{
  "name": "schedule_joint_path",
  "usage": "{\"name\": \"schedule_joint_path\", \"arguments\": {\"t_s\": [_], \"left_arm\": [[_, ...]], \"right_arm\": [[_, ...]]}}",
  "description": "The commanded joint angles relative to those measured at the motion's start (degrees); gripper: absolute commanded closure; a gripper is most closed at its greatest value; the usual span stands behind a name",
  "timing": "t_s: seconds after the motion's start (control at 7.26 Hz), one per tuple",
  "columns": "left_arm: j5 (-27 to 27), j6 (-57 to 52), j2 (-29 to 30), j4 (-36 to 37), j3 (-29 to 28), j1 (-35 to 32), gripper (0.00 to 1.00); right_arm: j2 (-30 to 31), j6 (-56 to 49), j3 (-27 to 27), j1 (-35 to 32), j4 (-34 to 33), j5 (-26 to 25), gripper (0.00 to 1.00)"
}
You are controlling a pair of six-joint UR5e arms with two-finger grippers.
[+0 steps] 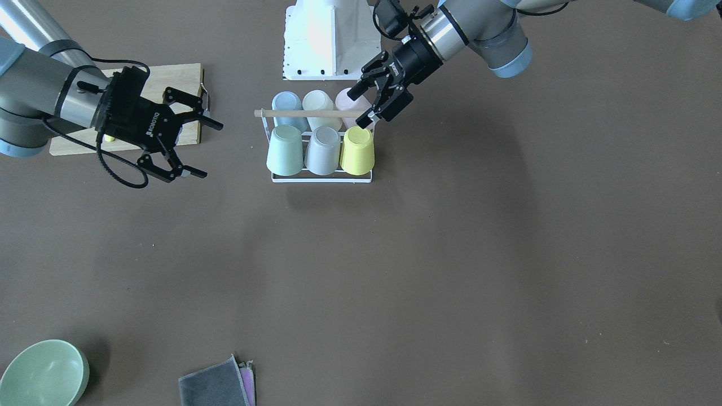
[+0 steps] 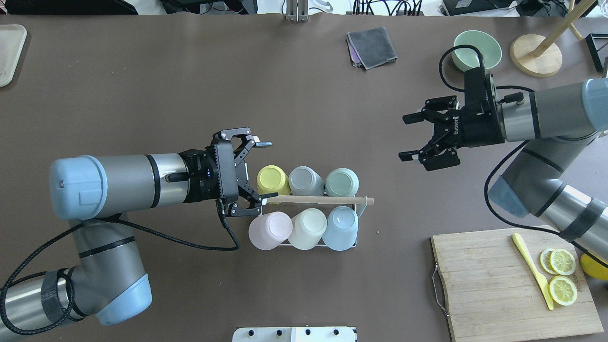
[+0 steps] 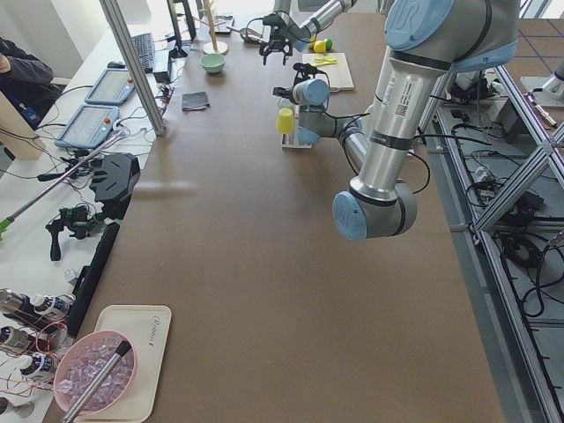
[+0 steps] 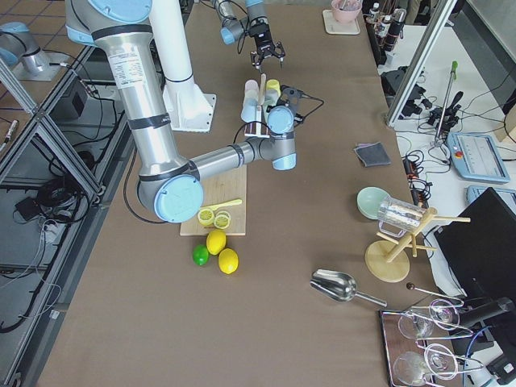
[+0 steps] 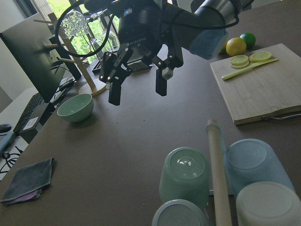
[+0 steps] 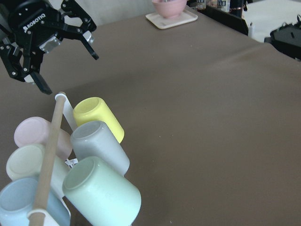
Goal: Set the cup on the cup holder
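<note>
The cup holder (image 2: 318, 200), a white wire rack with a wooden rod on top, stands mid-table and carries several upturned cups. A yellow cup (image 2: 273, 179), a grey one (image 2: 306, 180) and a green one (image 2: 342, 182) fill the far row. Pink (image 2: 270, 231), cream and blue cups fill the near row. My left gripper (image 2: 269, 169) is open at the rack's left end, right beside the yellow cup (image 1: 357, 149), holding nothing. My right gripper (image 2: 404, 137) hangs open and empty well to the right of the rack.
A wooden cutting board (image 2: 498, 285) with lemon slices and a yellow knife lies at the near right. A green bowl (image 2: 476, 49), a grey cloth (image 2: 372, 46) and a wooden stand (image 2: 536, 61) sit along the far edge. A pale tray (image 2: 9, 52) lies far left.
</note>
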State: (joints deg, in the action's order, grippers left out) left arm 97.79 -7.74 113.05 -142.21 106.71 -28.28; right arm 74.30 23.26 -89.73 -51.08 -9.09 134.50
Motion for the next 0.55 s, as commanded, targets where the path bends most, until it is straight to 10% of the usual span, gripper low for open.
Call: {"name": "schedule_joint_path", "arguments": {"t_s": [0.0,0.41], "left_arm": [[-0.06,-0.08,-0.11,17.51,2.88,-3.52,0.02],[-6.86,-0.08,-0.11,38.33,3.85,-7.48,0.02]], "right_arm": [[2.76,-0.14,-2.02,-4.99,-12.91,5.77,0.0],[4.88,-0.67,-2.55,-10.25,-32.14,5.69,0.0]]}}
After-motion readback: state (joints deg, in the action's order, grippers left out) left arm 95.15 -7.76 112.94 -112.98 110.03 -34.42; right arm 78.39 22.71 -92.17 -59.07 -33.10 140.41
